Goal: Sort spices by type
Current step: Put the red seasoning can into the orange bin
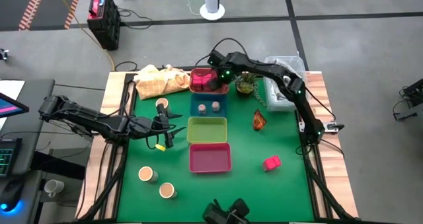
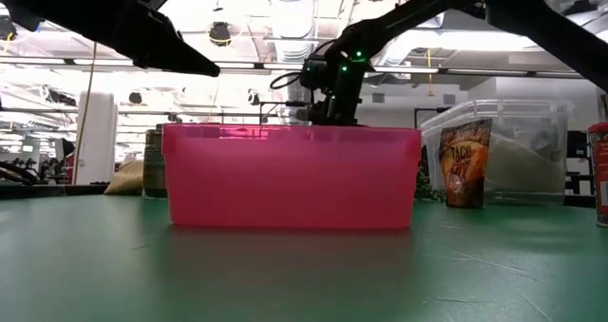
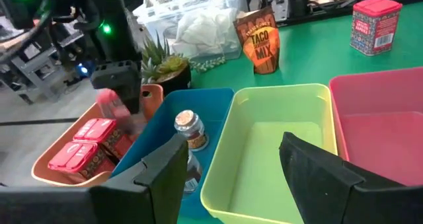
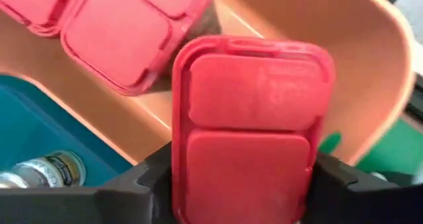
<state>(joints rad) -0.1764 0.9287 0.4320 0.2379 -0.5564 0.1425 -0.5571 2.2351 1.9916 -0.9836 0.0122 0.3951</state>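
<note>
Red spice cube [image 4: 248,128] pinched between right gripper's [image 1: 213,80] fingers, hanging just over the orange tray [image 1: 198,86], not yet let go. Two more red cubes [image 3: 82,148] already lying in that tray. Blue tray [image 1: 198,109], next toward the camera from the orange tray: two small shaker jars [image 1: 209,107] inside. Green tray [image 1: 207,129] and pink tray [image 1: 210,158], further along the same row: nothing visible inside. Left of the row: three tan-topped jars loose on the mat, one [image 1: 162,104] beside the blue tray, two [image 1: 157,182] level with the pink tray and beyond. Right of the row: taco-mix packet [image 1: 259,120] and one more red cube [image 1: 271,162], both loose on the mat. Left gripper [image 1: 168,128] just left of the green tray, fingers spread, nothing between them. Judgement: roughly halfway; cubes nearly sorted with one stray outstanding, shakers apparently done, jars and packet untouched, two trays waiting for them.
</note>
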